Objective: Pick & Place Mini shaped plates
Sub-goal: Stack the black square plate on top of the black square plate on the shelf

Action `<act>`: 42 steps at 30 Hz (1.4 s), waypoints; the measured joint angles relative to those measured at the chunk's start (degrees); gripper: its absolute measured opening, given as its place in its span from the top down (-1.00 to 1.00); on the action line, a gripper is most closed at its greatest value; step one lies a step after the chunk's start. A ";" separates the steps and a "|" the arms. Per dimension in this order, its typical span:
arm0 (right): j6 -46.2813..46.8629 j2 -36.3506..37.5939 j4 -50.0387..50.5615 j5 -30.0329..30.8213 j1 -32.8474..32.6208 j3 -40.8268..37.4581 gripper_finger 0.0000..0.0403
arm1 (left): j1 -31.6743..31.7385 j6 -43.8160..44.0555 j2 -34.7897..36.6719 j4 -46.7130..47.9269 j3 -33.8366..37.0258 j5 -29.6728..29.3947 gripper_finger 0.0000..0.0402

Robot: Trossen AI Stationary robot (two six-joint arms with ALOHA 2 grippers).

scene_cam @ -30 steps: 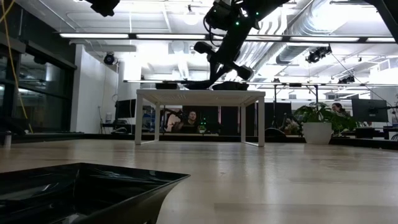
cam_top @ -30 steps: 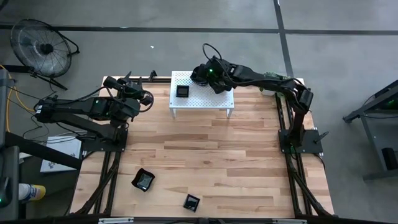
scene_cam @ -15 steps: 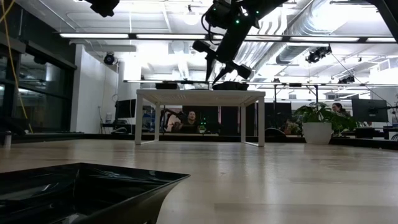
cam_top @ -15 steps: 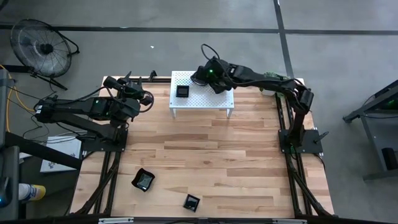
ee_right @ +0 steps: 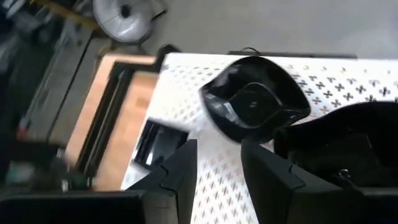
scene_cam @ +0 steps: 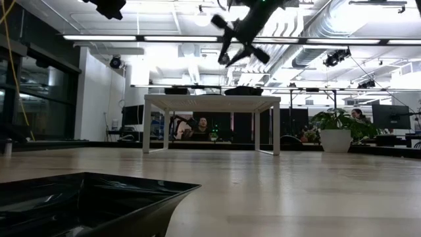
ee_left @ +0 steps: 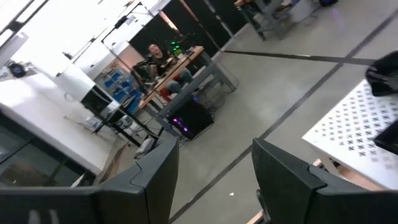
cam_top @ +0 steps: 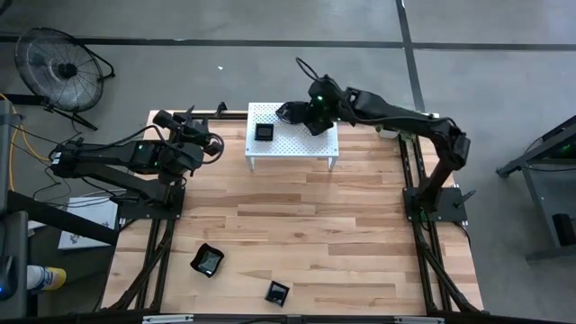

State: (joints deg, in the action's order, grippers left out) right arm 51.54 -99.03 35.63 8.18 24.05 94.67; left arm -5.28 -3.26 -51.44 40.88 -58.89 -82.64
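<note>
A white perforated stand (cam_top: 292, 142) stands at the table's far edge. On it rest a square black plate (cam_top: 265, 131) and a rounded black plate (ee_right: 255, 106), each on its base. My right gripper (ee_right: 217, 168) hangs open above the stand, slanting down toward the rounded plate with nothing between its fingers. In the low view it (scene_cam: 240, 43) is well clear of the stand top. Two more black plates (cam_top: 208, 260) (cam_top: 277, 292) lie near the table's front edge. My left gripper (ee_left: 211, 180) waits open at the far left, pointing level.
One black plate (scene_cam: 85, 204) fills the low view's near left corner. Another dark shape (ee_right: 348, 134) on the stand shows partly beside my right finger. Bare wooden table (cam_top: 297, 216) lies between the stand and the front plates. People sit at desks beyond the table.
My right gripper has opened and let go of the rounded plate, which stays on the stand. It has then risen clear of the stand top, drawn back a little toward the table's right edge, and rolled about its own axis.
</note>
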 joint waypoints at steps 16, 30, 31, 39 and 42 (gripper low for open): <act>-24.99 13.59 18.42 10.80 -16.14 0.00 0.41 | 0.00 -1.69 0.00 0.01 0.00 11.06 0.02; -18.50 9.46 26.59 16.53 -41.72 0.00 0.41 | 0.00 -2.50 1.82 -0.33 -0.02 21.23 0.02; -17.87 8.42 26.11 16.53 -43.07 0.00 0.41 | 0.00 -2.49 1.92 -0.35 -0.02 21.99 0.02; -15.46 -3.13 17.15 8.94 -49.36 -0.01 0.41 | 0.00 -2.49 2.12 1.42 -0.02 26.39 0.02; -15.78 -7.84 11.39 4.22 -49.83 -0.02 0.41 | 0.00 -2.45 2.10 3.43 -0.02 28.03 0.02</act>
State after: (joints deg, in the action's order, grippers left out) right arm 35.76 -106.87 47.02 12.40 -25.78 94.65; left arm -5.28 -5.71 -49.34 44.31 -58.92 -54.62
